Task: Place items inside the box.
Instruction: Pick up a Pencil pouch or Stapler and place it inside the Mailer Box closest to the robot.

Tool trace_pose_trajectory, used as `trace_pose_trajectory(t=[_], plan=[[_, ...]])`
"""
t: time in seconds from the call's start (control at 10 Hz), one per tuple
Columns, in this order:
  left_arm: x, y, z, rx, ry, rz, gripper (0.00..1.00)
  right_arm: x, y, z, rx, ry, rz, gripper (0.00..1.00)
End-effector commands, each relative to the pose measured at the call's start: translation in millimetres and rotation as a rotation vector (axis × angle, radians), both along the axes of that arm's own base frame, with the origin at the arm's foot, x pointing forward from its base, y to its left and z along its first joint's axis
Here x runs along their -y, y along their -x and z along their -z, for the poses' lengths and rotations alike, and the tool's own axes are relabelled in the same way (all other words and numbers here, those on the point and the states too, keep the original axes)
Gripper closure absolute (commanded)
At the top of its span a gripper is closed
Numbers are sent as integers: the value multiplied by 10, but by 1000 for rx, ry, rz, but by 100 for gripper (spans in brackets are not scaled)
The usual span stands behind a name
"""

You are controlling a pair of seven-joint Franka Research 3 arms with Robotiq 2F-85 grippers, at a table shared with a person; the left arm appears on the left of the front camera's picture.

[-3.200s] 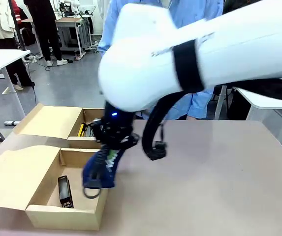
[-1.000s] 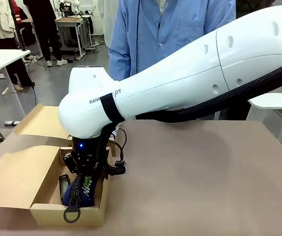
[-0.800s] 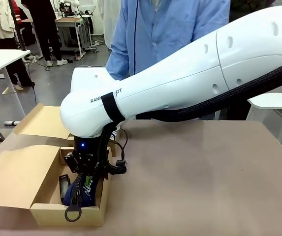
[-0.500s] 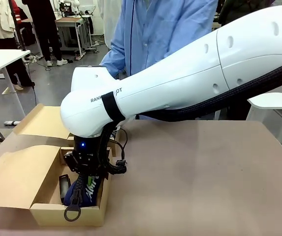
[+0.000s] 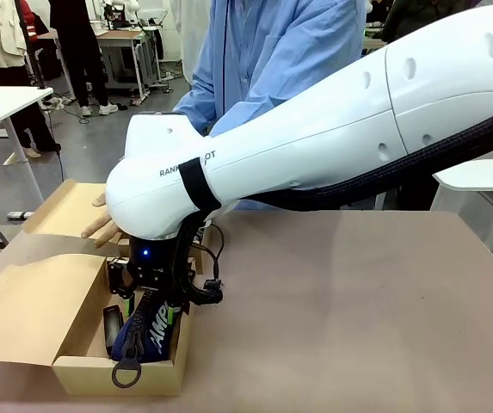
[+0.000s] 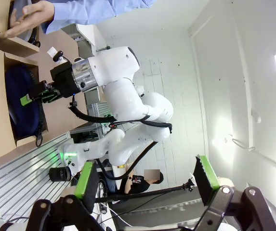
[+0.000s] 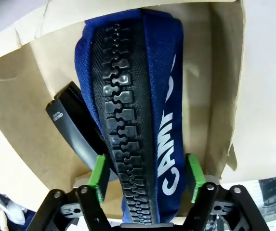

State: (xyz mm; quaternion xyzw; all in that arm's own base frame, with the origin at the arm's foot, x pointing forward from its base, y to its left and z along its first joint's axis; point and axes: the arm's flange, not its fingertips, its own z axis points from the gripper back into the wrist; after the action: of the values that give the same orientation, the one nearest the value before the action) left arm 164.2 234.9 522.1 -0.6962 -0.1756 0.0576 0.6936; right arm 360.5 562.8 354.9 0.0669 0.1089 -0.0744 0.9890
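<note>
The right gripper (image 7: pixel 147 178) is spread either side of the navy zip pouch (image 7: pixel 138 96), its pads just clear. The pouch stands on edge in the cardboard box (image 5: pixel 117 379) beside a black stapler (image 7: pixel 72 130). The left gripper (image 6: pixel 146 177) is spread and empty. The box sits on a brown table (image 5: pixel 358 318), with a person's hand (image 5: pixel 101 225) at the flap of the other box behind it.

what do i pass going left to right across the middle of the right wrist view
box interior → black stapler → navy zip pouch → box side wall → table
</note>
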Motion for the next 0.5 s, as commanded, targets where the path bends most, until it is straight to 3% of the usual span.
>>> trace_pose_trajectory(t=[0.0, 0.4], plan=[[-1, 10, -25, 22, 7, -2, 0, 109, 59, -11, 10, -25, -12, 0], [-1, 10, -25, 22, 7, -2, 0, 95, 62, -21, 12, -29, -24, 0]])
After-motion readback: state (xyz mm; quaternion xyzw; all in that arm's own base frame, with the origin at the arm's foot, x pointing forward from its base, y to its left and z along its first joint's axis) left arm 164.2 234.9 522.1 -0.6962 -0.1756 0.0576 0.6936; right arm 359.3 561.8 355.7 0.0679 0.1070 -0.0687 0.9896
